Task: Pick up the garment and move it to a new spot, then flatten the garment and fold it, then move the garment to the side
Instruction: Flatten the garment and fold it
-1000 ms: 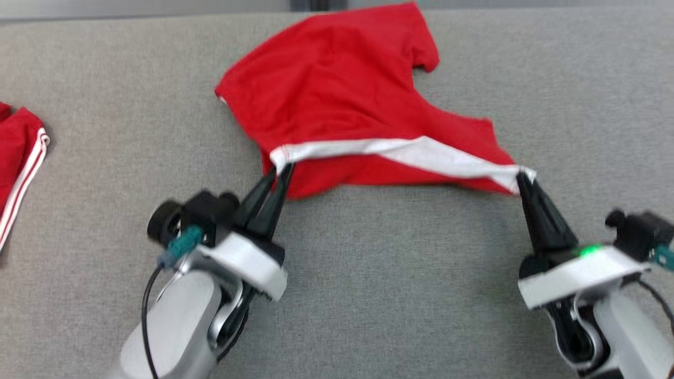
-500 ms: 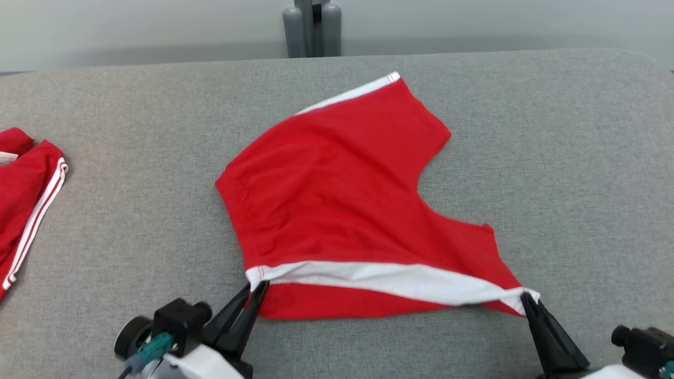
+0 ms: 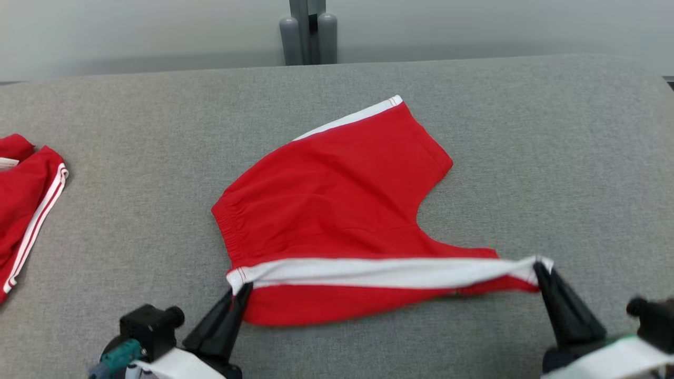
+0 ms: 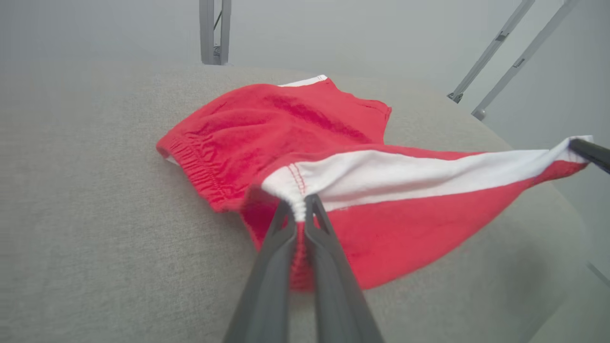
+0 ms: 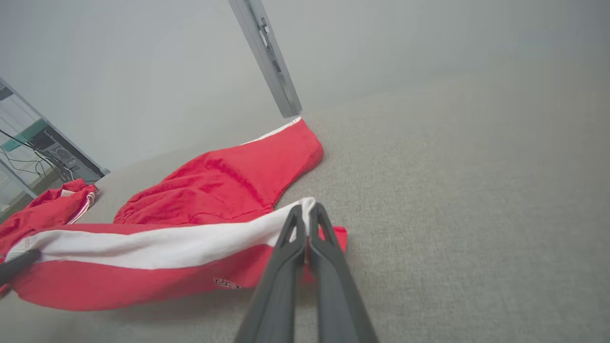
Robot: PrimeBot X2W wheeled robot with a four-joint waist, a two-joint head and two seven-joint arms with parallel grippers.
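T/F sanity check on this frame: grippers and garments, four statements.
1. Left gripper has its jaws shut on the red shorts. True.
2. Right gripper hangs open, apart from the shorts. False: its jaws pinch the other end of the white stripe.
3. The white stripe is stretched between both grippers. True.
4. The garment at the left edge is blue. False: that second garment is red with white stripes.
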